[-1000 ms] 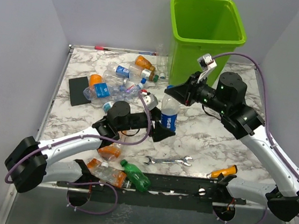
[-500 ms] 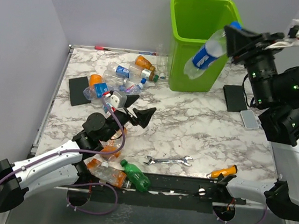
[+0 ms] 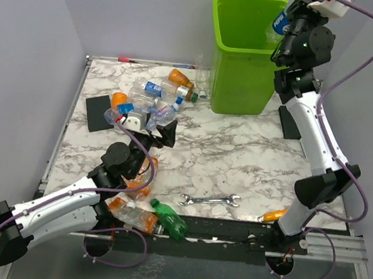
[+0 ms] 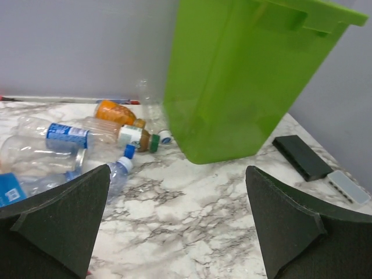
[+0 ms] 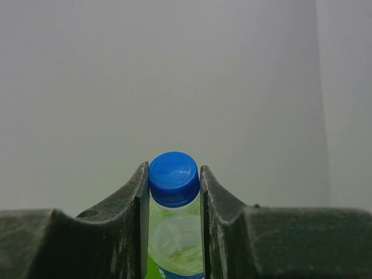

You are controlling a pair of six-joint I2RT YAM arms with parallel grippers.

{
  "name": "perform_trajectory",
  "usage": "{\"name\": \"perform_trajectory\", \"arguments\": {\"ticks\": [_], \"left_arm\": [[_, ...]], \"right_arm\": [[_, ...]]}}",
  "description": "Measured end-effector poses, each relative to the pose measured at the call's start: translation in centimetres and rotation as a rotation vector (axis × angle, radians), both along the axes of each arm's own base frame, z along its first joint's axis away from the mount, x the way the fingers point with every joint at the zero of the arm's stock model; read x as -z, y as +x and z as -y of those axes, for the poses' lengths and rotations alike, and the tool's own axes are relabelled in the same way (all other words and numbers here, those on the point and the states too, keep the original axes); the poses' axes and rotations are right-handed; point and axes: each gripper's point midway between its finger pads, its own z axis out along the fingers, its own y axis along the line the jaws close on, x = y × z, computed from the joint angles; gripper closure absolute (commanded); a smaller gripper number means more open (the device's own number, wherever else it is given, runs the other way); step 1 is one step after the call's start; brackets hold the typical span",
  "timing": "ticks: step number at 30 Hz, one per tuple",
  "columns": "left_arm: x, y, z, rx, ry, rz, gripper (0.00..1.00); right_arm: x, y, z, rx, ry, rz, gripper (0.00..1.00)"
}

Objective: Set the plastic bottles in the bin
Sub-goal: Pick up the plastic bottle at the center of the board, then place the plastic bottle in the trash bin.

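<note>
One blue-capped bottle (image 5: 174, 238) sits pinched between the fingers of the right gripper (image 5: 174, 174), up over the bin (image 3: 244, 79) at the far edge of the tabletop (image 3: 237, 165) and not yet dropped — while the left gripper (image 3: 162, 131), fingers spread wide and empty, hovers beside the plastic bottles (image 3: 151, 102) strewn toward the left and near edges — most of the job remains

Upright at one o'clock, tall lime-green plastic bin (image 3: 236, 84); clamped aloft at its three o'clock rim, blue-capped clear plastic bottle (image 5: 173, 177); heaped on the desk at ten o'clock, crushed clear and orange bottles (image 3: 153, 90).
</note>
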Motion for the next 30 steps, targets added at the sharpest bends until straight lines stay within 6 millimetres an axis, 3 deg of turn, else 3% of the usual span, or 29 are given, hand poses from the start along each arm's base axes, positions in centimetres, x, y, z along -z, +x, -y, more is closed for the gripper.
{"name": "perform_trajectory", "arguments": {"ticks": [2,4,8,9,12,13,15,23,27,30], "left_arm": [[0.4,0.3,-0.7,-0.045,0.008,-0.014,0.01],[0.7,0.5,-1.3,-0.081,0.015,-0.025,0.01],[1.0,0.7,-2.1,-0.125,0.020,-0.037,0.01],[1.0,0.8,-2.2,-0.129,0.021,-0.038,0.01],[1.4,0.9,-2.2,-0.139,0.028,-0.046,0.01],[1.5,1.0,-2.2,-0.141,0.032,-0.049,0.01],[1.7,1.1,-2.1,-0.144,0.038,-0.054,0.01],[2.3,1.3,-2.0,-0.148,0.054,-0.068,0.01],[2.7,1.4,-1.8,-0.149,0.064,-0.075,0.01],[2.8,1.5,-1.9,-0.158,0.067,-0.078,0.01]], "right_arm": [[3.0,3.4,1.8,0.059,0.008,-0.057,1.00],[5.2,5.6,3.1,0.090,0.019,-0.100,1.00],[8.6,8.2,5.0,0.125,0.043,-0.159,1.00],[9.1,8.6,4.9,0.118,0.051,-0.167,0.92],[10.2,9.6,3.8,0.066,0.063,-0.192,0.46],[10.5,9.9,3.3,0.041,0.066,-0.200,0.36],[10.8,10.8,2.1,-0.019,0.064,-0.218,0.26],[10.8,11.9,-1.8,-0.235,0.062,-0.255,0.21],[9.7,11.0,-3.3,-0.336,0.073,-0.246,0.21],[8.0,9.2,-4.6,-0.431,0.082,-0.226,0.22]]}}
